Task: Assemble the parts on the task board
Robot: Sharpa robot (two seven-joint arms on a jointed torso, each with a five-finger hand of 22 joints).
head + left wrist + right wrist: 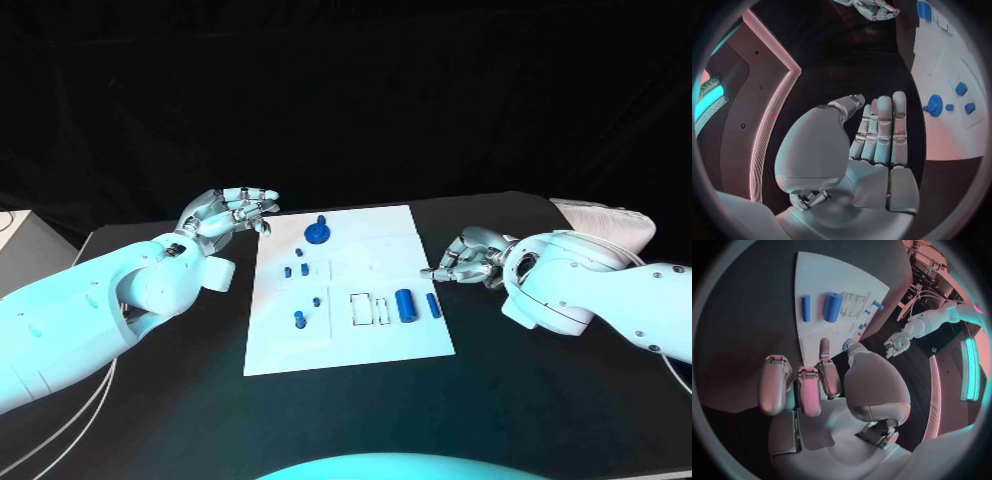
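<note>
Board: white plate, long axis running away from me, lying mid-table between my two hands. All places below are given from the board.

Left of the board, off its far left corner: my left hand, raised above the table, fingers loosely curled and apart, holding nothing. In its wrist view the fingers lie straight and side by side, palm bare.

On the board, far end: round knob, blue, the largest of the small pieces, just inside the edge nearest my left hand. Toward me from it: several small pegs, blue, set down the left half; whether they stand in holes or lie loose I cannot tell.

On the board, right half, near end: pale outlined slots; beside them a thick cylinder, then a thin rod closest to the right edge. Both blue, both lying flat, long axes parallel to the board's long side.

Right of the board, just off its right edge and level with its middle: my right hand, raised above the table, fingers partly curled, nothing in them. Wrist view shows the fingertips pointing at the board.

Judgement: rod and cylinder lie nearer my right hand, a short reach inward and toward me; the knob is the left hand's.
</note>
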